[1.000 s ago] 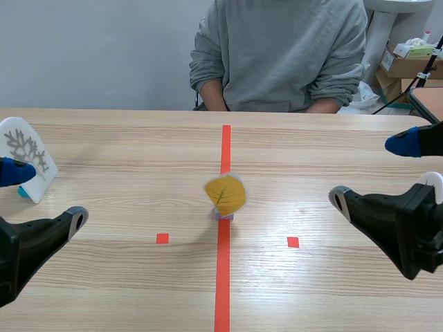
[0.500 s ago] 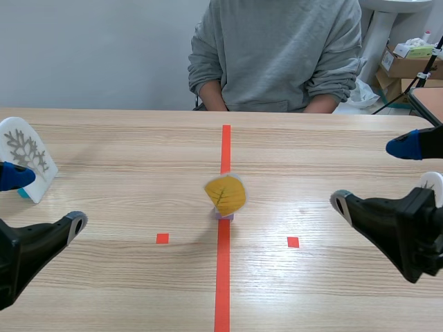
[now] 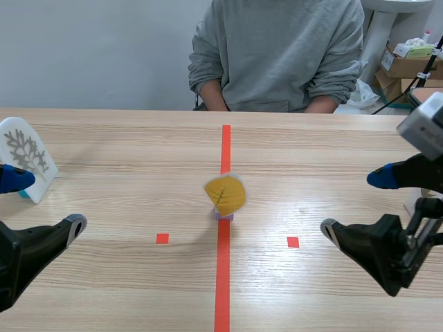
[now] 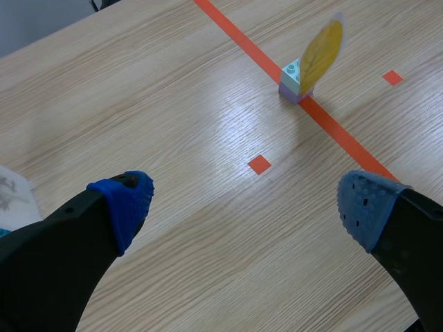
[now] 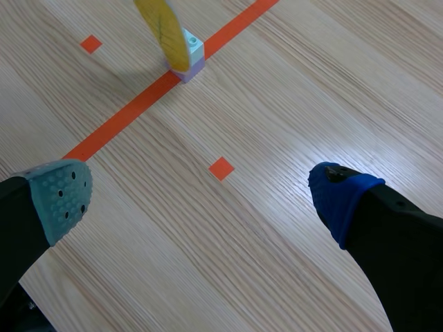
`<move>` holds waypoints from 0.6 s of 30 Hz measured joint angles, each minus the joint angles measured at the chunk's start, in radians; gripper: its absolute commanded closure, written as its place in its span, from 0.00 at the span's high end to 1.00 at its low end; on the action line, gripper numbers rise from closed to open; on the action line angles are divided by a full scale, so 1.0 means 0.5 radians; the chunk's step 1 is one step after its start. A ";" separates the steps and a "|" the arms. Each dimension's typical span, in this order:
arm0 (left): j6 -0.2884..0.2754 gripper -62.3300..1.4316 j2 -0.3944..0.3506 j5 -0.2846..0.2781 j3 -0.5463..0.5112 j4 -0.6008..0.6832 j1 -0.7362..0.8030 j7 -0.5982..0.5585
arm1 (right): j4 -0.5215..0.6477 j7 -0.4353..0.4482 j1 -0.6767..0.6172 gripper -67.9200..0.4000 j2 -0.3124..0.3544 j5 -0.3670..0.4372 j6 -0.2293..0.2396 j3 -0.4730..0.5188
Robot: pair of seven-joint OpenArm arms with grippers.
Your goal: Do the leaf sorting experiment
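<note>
Here's the yellow leaf (image 3: 225,194), standing upright on its little block base (image 3: 223,216), dead centre on the red tape line (image 3: 223,277), with nobody touching it. The left gripper (image 3: 45,200) hangs at the near left with its fingers spread wide and nothing between them. The right gripper (image 3: 355,205) sits at the near right, equally wide apart and empty, well clear of the leaf. At the far left a white card with a grey branching pattern (image 3: 24,155) stands just beside the left arm, and a person (image 3: 277,55) sits across the table (image 3: 124,152). Now the danger: that leaf is a thin card on a tiny foot, so a finger brushing it on the way in would likely tip it over. If both arms head for the centre together, they could clash. And carrying it to the wrong side spoils the sort.
</note>
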 measured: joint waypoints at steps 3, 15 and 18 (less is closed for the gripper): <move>0.000 0.91 0.000 -0.001 0.000 0.000 0.000 0.000 | -0.130 0.043 0.137 0.96 0.003 -0.114 -0.001 -0.156; 0.000 0.65 0.000 0.001 0.000 0.000 -0.012 0.006 | -0.793 0.276 0.746 0.96 -0.012 -0.461 -0.001 -0.784; -0.004 0.65 0.000 0.001 0.000 0.000 -0.050 0.024 | -0.958 0.341 0.904 0.96 -0.072 -0.498 -0.004 -0.856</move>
